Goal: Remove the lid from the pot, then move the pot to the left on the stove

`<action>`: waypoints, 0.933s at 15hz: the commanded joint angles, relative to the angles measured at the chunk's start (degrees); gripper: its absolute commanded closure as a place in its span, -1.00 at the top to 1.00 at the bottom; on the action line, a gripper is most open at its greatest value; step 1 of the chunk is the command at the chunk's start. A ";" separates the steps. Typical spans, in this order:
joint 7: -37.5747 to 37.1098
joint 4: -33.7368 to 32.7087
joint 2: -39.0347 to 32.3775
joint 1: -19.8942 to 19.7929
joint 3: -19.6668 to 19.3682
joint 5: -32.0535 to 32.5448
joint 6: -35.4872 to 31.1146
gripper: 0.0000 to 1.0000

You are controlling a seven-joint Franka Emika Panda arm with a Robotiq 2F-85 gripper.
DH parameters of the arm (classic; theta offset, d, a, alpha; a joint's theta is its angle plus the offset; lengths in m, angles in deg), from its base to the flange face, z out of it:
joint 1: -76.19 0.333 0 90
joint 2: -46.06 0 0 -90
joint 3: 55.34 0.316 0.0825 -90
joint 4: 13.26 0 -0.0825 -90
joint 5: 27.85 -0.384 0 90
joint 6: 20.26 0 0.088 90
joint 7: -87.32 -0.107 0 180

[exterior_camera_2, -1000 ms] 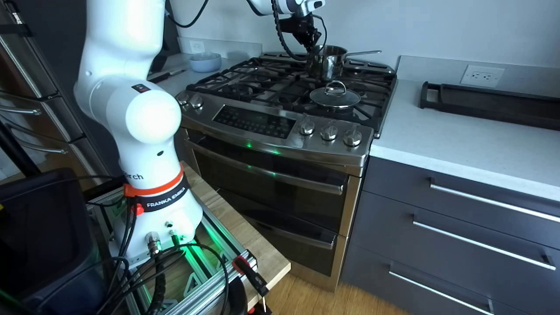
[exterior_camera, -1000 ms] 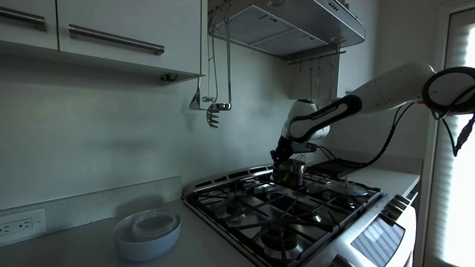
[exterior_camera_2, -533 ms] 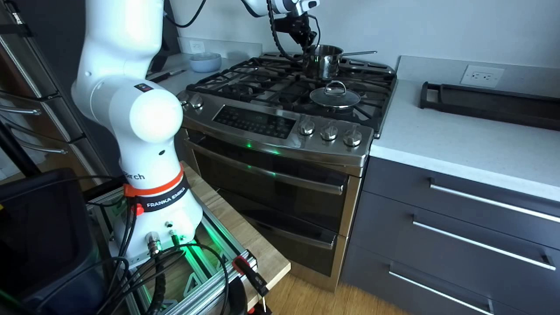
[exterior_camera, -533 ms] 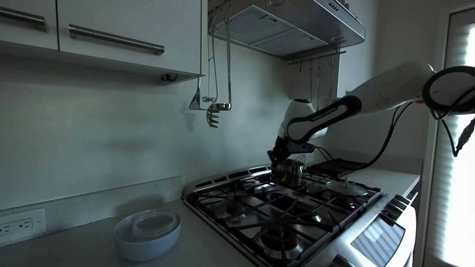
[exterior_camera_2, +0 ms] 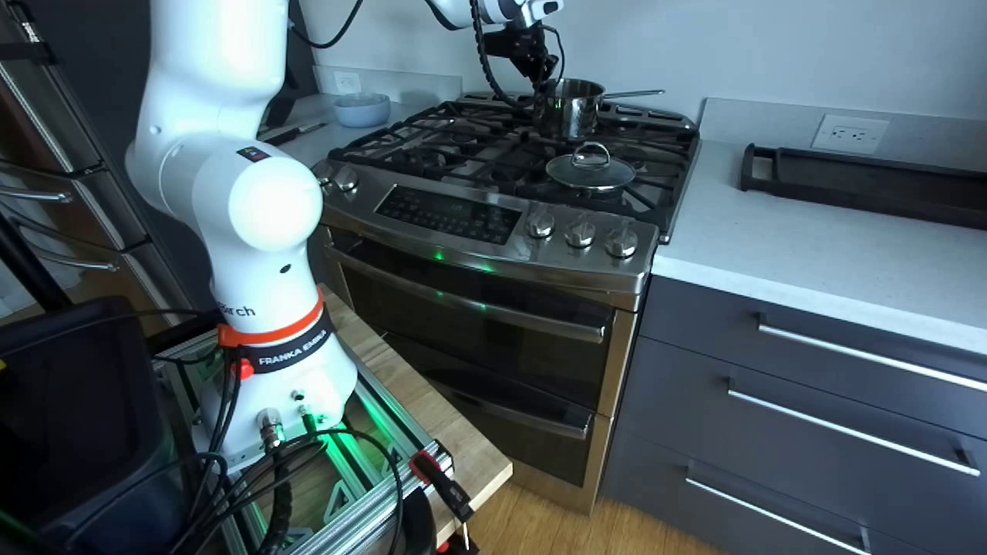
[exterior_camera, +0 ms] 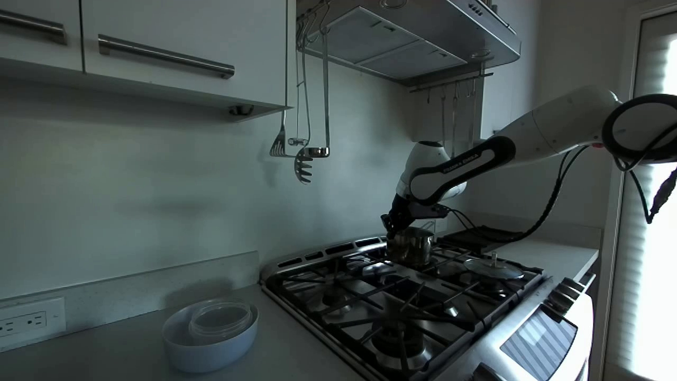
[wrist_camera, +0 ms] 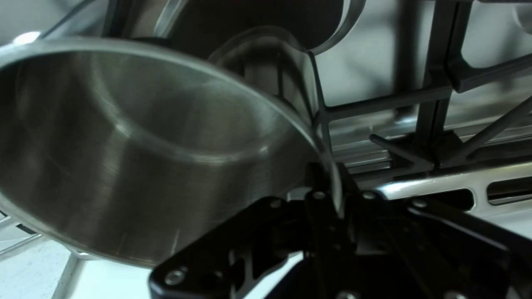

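Observation:
The steel pot (exterior_camera: pixel 413 247) stands uncovered on the back grates of the stove (exterior_camera: pixel 296 283), apparently upright. In an exterior view the pot (exterior_camera_2: pixel 567 114) has its long handle pointing right, over the stove (exterior_camera_2: pixel 463 223). The lid (exterior_camera_2: pixel 591 174) lies on a front right burner, knob up; it also shows in an exterior view (exterior_camera: pixel 494 269). My gripper (exterior_camera_2: pixel 546 86) is at the pot's left rim. In the wrist view my gripper (wrist_camera: pixel 336 182) has a finger on each side of the rim and is shut on the pot (wrist_camera: pixel 178 166). The pot's inside looks empty.
A bowl with clear containers (exterior_camera: pixel 209 338) stands on the counter beside the stove, also in an exterior view (exterior_camera_2: pixel 362 110). A flat dark tray (exterior_camera_2: pixel 871 185) lies on the right counter. Utensils (exterior_camera: pixel 312 151) hang beneath the range hood (exterior_camera: pixel 412 47). The wall is close behind the pot.
The gripper and the pot have moved slightly left between one second and half a second ago. Since then they look still. The lid has not moved.

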 commanded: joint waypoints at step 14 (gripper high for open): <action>-1.28 -4.18 0.54 4.88 2.99 2.35 12.59 -0.96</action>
